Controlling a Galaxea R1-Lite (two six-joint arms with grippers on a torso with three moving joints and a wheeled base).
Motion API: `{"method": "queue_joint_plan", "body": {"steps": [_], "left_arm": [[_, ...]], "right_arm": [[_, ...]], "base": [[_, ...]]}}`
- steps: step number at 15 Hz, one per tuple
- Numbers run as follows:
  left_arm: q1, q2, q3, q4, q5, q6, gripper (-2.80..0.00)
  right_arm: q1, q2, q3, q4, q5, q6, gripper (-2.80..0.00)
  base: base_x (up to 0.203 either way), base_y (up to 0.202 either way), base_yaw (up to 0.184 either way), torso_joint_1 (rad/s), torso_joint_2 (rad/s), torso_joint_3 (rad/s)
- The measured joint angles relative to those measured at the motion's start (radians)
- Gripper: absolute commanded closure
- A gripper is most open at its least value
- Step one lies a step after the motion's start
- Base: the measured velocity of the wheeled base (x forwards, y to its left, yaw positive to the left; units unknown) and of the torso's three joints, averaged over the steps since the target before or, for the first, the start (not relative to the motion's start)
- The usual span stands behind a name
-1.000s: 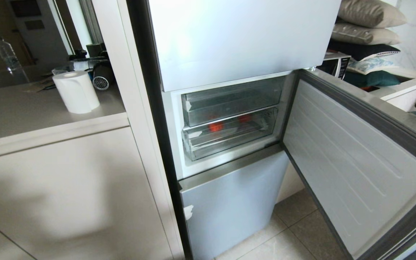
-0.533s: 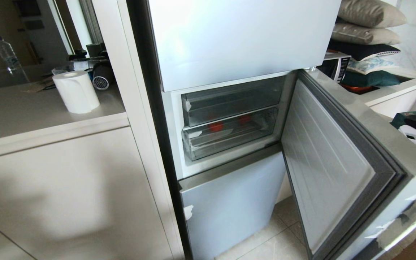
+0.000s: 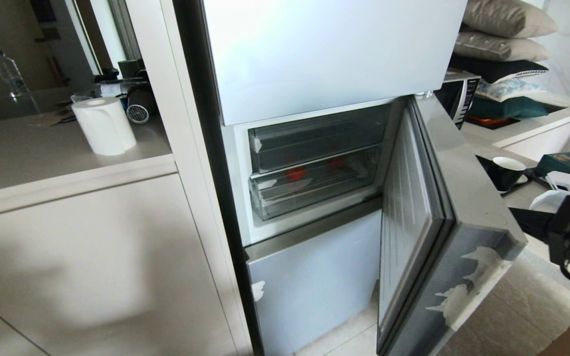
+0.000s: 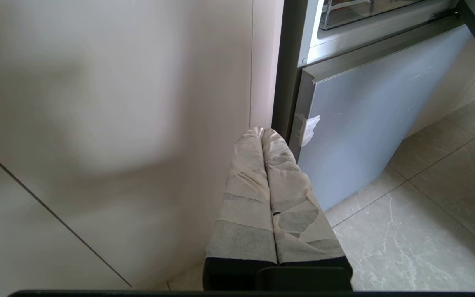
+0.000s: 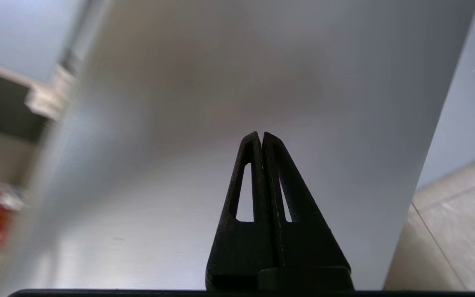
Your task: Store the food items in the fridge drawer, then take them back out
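Kitchen cabinetry flanks a multi-door fridge; a paper towel roll (image 3: 104, 124) stands on the surface to its left. The middle fridge door (image 3: 443, 207) stands partly swung toward the compartment.

Location of task items: the fridge drawer (image 3: 314, 185) is the lower of two clear bins and sits pushed in. A red fruit (image 3: 295, 172) shows through its front wall; a second reddish patch lies further right, too indistinct to identify.

Gripper status: the right gripper (image 5: 261, 136) faces the outer panel of the door, jaws pressed together and holding nothing. Contact with the panel cannot be confirmed. The left gripper (image 4: 262, 133) hangs low beside the lower fridge door (image 4: 369, 119), tape-wrapped jaws pressed together, empty.

Handling assessment:
- Fruit: judged rigid, smooth and light. It will roll on the ribbed floor. Grip across its widest part, from above, with moderate force to avoid bruising or slip.
- Drawer: judged stiff, thin plastic. Pull at the centre of the front lip to prevent skewing.
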Motion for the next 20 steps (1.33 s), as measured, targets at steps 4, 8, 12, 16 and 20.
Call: {"method": "queue_joint_plan", "body": {"steps": [4, 8, 12, 16, 20], "left_arm": [[0.0, 0.0, 0.0, 0.0, 0.0, 0.0, 0.0], [0.0, 0.0, 0.0, 0.0, 0.0, -0.001, 0.0], [-0.001, 0.0, 0.0, 0.0, 0.0, 0.0, 0.0], [0.0, 0.0, 0.0, 0.0, 0.0, 0.0, 0.0], [0.0, 0.0, 0.0, 0.0, 0.0, 0.0, 0.0]], "right_arm": [[0.298, 0.127, -0.01, -0.075, -0.209, -0.105, 0.0], [0.447, 0.271, -0.089, -0.141, -0.267, -0.118, 0.0], [0.548, 0.502, -0.343, -0.197, -0.37, -0.128, 0.0], [0.593, 0.796, -0.758, -0.216, -0.527, -0.165, 0.0], [0.607, 0.888, -0.814, -0.219, -0.577, -0.174, 0.0]], "base": [[0.0, 0.0, 0.0, 0.0, 0.0, 0.0], [0.0, 0.0, 0.0, 0.0, 0.0, 0.0], [0.0, 0.0, 0.0, 0.0, 0.0, 0.0], [0.0, 0.0, 0.0, 0.0, 0.0, 0.0], [0.0, 0.0, 0.0, 0.0, 0.0, 0.0]]}}
